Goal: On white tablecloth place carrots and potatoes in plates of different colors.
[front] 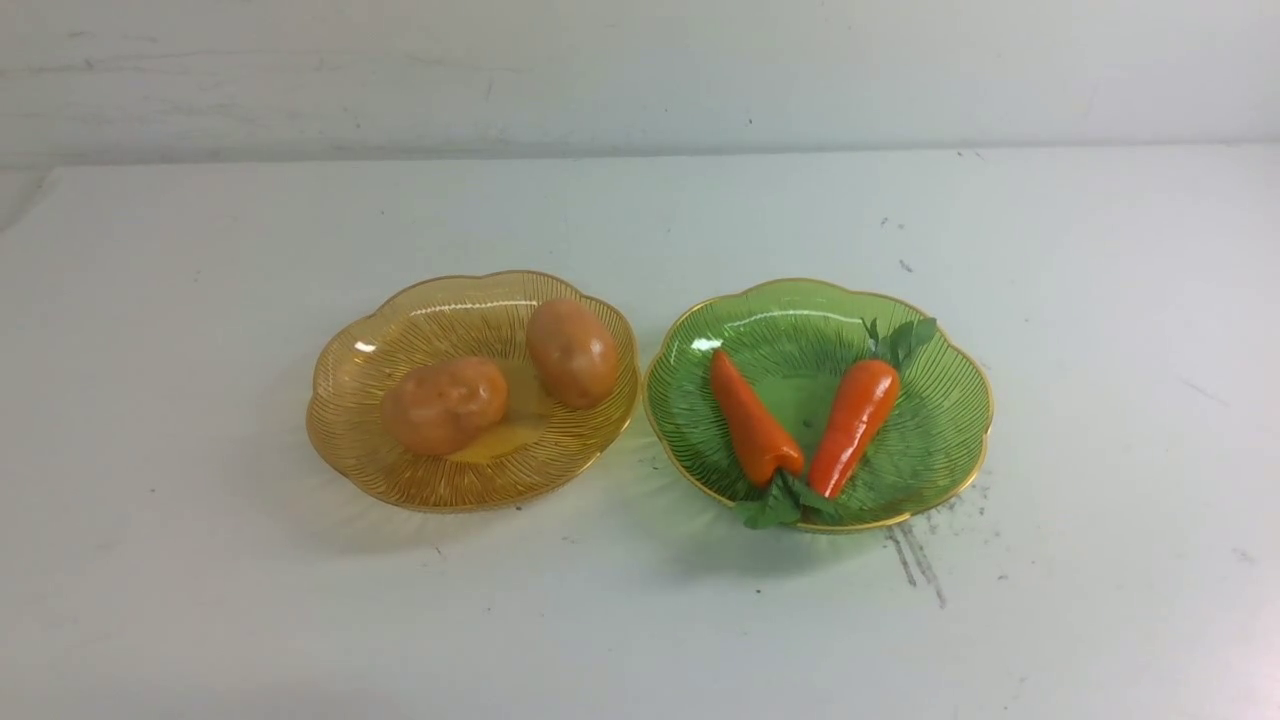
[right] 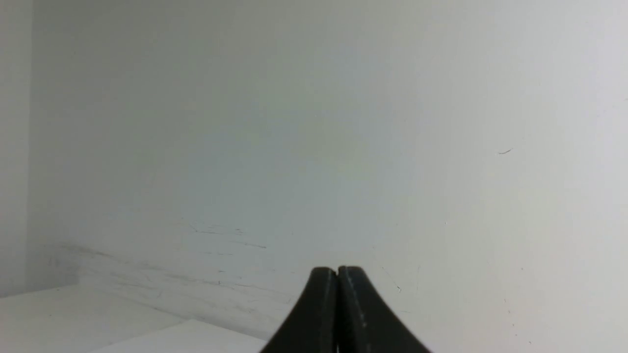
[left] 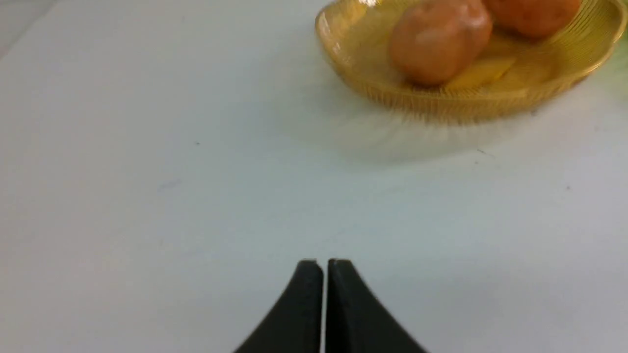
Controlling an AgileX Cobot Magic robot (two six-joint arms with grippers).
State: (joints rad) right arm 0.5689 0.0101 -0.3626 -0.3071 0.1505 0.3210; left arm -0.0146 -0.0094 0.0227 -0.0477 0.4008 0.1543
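Note:
On the white tablecloth [front: 200, 560] stand two ribbed plates side by side. The amber plate [front: 345, 420] on the left holds two potatoes [front: 445, 405] [front: 572, 352]. The green plate [front: 940, 440] on the right holds two carrots [front: 752, 420] [front: 853, 425], their tips pointing opposite ways. No arm shows in the front view. In the left wrist view my left gripper [left: 324, 263] is shut and empty over bare cloth, short of the amber plate [left: 441, 105] and its potatoes [left: 439, 41]. In the right wrist view my right gripper [right: 337, 269] is shut and empty, with only white surfaces beyond it.
A white wall [front: 640, 70] rises behind the table's far edge. Grey scuff streaks [front: 915, 560] mark the cloth just in front of the green plate. The right wrist view shows a white wall corner [right: 29, 147] and a low ledge [right: 98, 314].

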